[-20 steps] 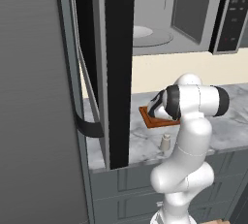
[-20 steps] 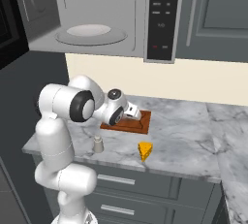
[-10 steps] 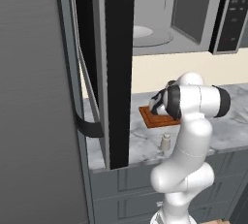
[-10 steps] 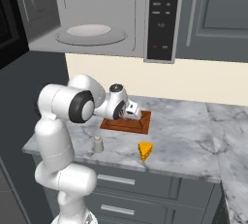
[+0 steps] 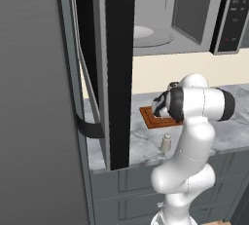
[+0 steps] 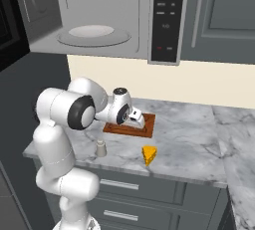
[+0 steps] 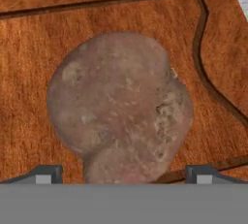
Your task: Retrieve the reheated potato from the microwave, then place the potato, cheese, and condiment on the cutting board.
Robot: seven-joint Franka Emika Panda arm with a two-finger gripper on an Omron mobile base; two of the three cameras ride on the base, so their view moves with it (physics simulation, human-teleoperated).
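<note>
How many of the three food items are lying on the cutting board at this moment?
1. The potato lies on the cutting board. The cheese and the condiment stand on the counter, in front of the board.

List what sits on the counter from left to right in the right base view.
Condiment → cutting board → cheese.
</note>
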